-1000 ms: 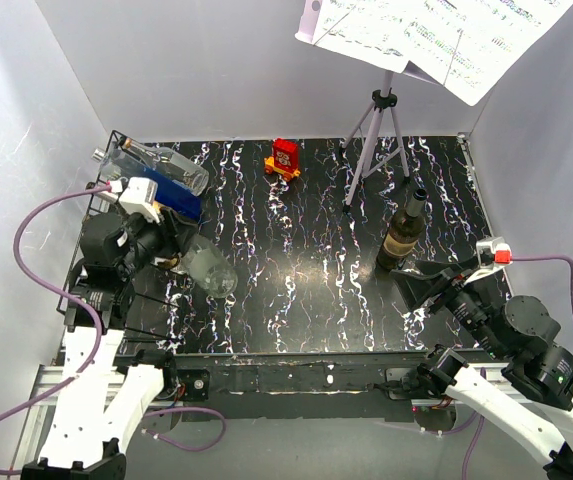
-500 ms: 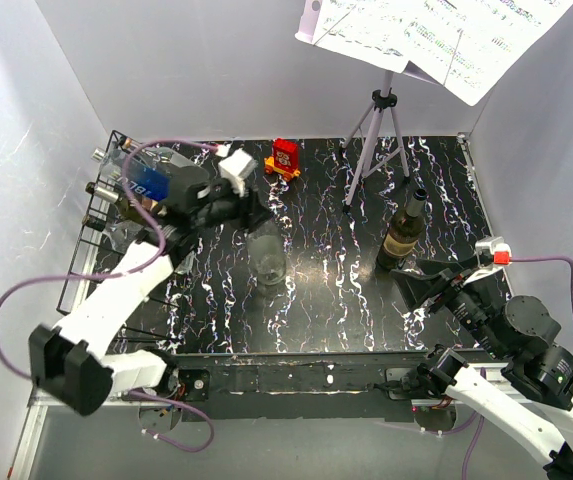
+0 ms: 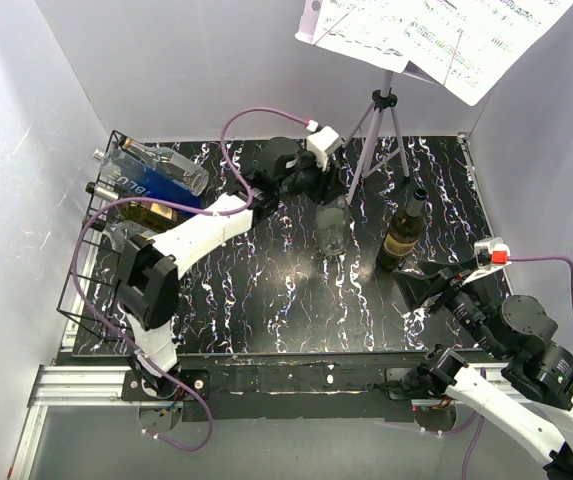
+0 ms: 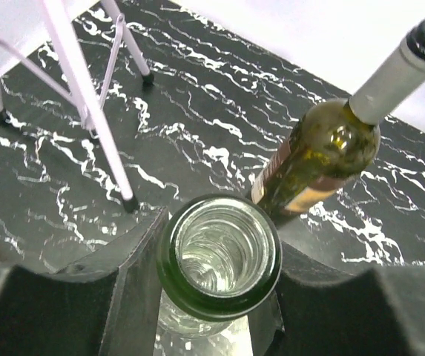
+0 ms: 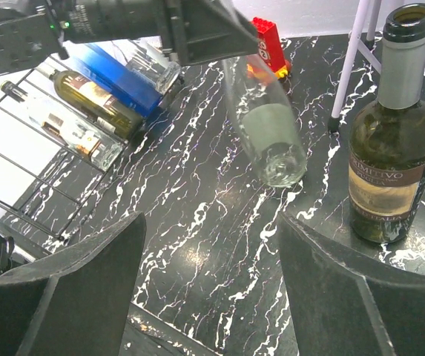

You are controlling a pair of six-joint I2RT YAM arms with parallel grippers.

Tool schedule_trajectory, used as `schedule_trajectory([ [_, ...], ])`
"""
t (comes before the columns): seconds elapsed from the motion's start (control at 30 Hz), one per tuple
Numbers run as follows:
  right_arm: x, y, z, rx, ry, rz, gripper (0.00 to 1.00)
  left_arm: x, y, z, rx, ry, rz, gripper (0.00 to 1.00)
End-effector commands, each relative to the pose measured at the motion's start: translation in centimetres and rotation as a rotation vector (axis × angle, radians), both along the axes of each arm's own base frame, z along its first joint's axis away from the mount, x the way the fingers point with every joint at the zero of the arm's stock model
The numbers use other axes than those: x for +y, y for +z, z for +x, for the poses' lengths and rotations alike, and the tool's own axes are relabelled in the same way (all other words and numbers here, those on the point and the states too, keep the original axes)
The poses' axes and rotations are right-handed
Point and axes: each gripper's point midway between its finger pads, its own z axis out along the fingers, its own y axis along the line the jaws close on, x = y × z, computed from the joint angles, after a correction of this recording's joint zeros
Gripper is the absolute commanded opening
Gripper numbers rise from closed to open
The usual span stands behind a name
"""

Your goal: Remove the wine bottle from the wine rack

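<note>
My left gripper point(image 3: 316, 190) is shut on a clear glass wine bottle point(image 3: 332, 228). It holds the bottle by its upper end, tilted, base down over the far middle of the table. In the left wrist view the bottle point(image 4: 219, 256) shows end-on between my fingers point(image 4: 134, 256). The right wrist view shows the bottle point(image 5: 265, 126) hanging from the left gripper point(image 5: 201, 33). The black wire wine rack point(image 3: 84, 262) stands at the left edge with several bottles point(image 3: 154, 172) lying in it; it also shows in the right wrist view point(image 5: 19, 159). My right gripper point(image 3: 428, 277) is open and empty point(image 5: 212, 274).
A dark green wine bottle point(image 3: 403, 232) stands upright just right of the held bottle, close in the left wrist view point(image 4: 316, 156) and the right wrist view point(image 5: 386, 170). A grey tripod music stand point(image 3: 374, 135) stands behind. A red toy brick point(image 5: 266, 37) sits at the back.
My left arm has swung the clear bottle away from the rack, across the table to the right and back, next to the tripod and green bottle. The right arm has not moved.
</note>
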Motion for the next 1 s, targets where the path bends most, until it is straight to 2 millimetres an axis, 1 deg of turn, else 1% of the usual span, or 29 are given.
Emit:
schedule_trajectory([
  [0.0,-0.7,1.8,-0.2,-0.032,-0.022,0.040,0.78,-2.9,11.0,0.2,-0.245,-0.025,-0.190,0.00],
  [0.13,-1.1,1.6,-0.2,-0.031,-0.036,0.039,0.78,-4.3,10.2,0.7,-0.251,-0.013,-0.157,0.00],
  [0.17,-1.2,1.5,-0.2,-0.031,-0.037,0.036,0.78,-4.5,9.8,0.8,-0.276,-0.015,-0.137,0.00],
  [0.43,-1.1,1.4,0.0,-0.035,-0.039,0.030,0.78,-6.3,7.5,0.2,-0.253,-0.042,-0.109,0.00],
  [0.47,-1.1,1.3,0.0,-0.035,-0.040,0.025,0.78,-6.5,7.4,0.1,-0.251,-0.043,-0.107,0.07],
  [0.6,-1.2,1.5,0.0,-0.040,-0.042,0.026,0.78,-6.7,7.4,0.0,-0.244,-0.043,-0.106,0.42],
  [0.67,-1.2,1.4,0.0,-0.037,-0.043,0.027,0.78,-6.7,7.7,0.0,-0.248,-0.041,-0.110,0.56],
  [0.7,-1.2,1.4,0.1,-0.040,-0.045,0.025,0.78,-6.6,7.8,0.0,-0.248,-0.040,-0.110,0.62],
  [0.8,-1.1,1.4,0.0,-0.038,-0.042,0.028,0.78,-6.5,8.2,-0.2,-0.248,-0.036,-0.111,0.70],
  [0.9,-1.0,1.3,0.0,-0.036,-0.037,0.026,0.78,-6.1,8.6,-0.1,-0.234,-0.009,-0.121,0.81],
  [0.97,-1.0,1.3,0.0,-0.035,-0.036,0.027,0.78,-5.7,9.2,-0.1,-0.215,0.019,-0.141,0.92],
])
